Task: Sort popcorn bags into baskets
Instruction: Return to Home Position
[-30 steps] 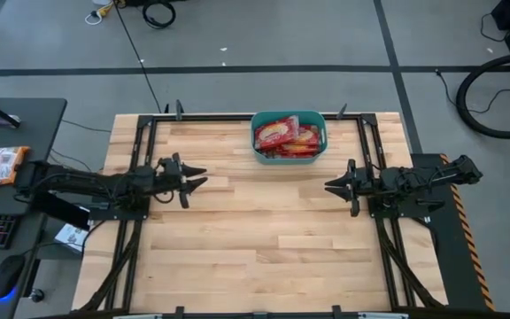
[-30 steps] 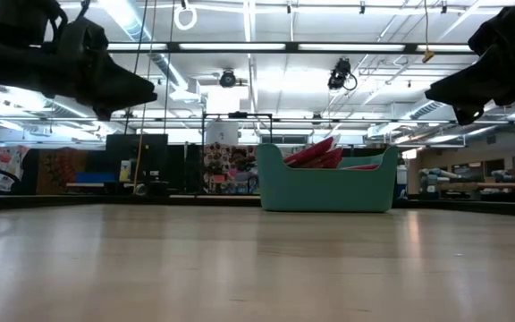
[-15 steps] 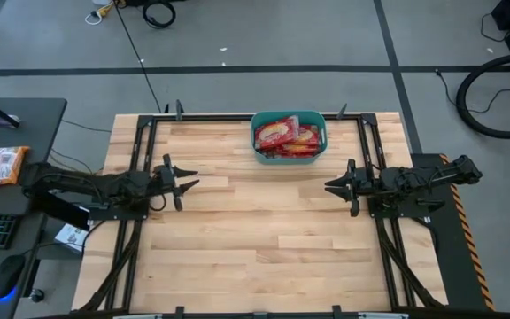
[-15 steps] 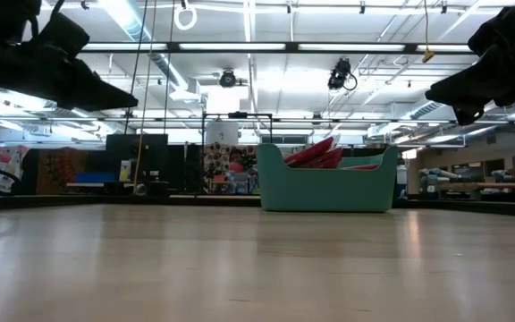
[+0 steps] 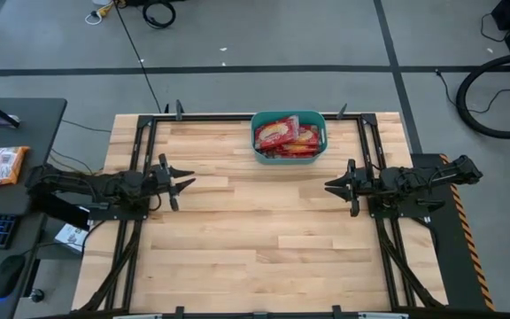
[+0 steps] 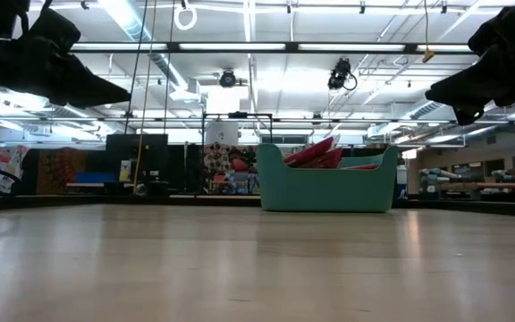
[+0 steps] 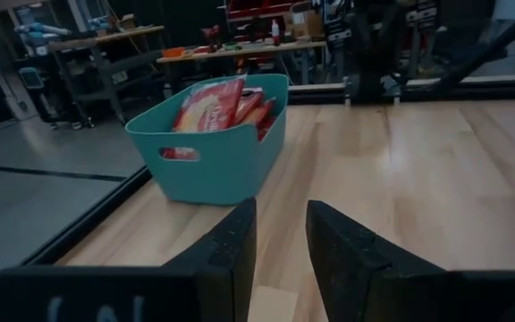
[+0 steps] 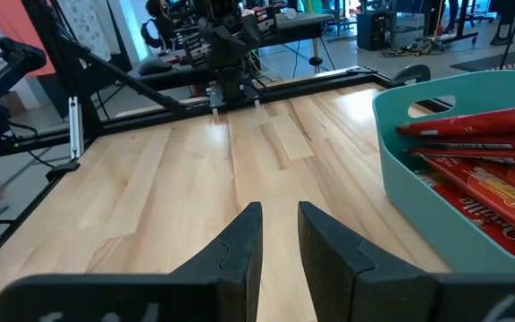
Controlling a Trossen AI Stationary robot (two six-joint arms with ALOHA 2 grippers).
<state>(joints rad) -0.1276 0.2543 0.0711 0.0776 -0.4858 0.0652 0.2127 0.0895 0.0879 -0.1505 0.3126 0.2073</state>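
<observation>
Red popcorn bags point(image 5: 286, 136) piled in the teal bin point(image 6: 329, 190) at the far edge of the table point(image 5: 255, 239), long sides across it, slanted. From low down, mostly hidden behind the wall. Left gripper point(image 5: 187, 183) and right gripper point(image 5: 328, 187) hovering either side, fingers slightly apart, empty.

- The bin point(image 5: 289, 160) is teal-blue and rectangular, with rounded corners and a slot handle cut in its end wall. It stands upright at the back edge of my table point(image 5: 264, 230), about midway across.
- Every bag point(image 5: 286, 135) on my table lies inside the bin. They are flat red packets, crowded and overlapping, and they fill it.
- One bag on top lies face up toward the bin's left end, showing its cream-yellow oval.
- From table height, a few bags lean tilted, their red edges poking above the rim.
</observation>
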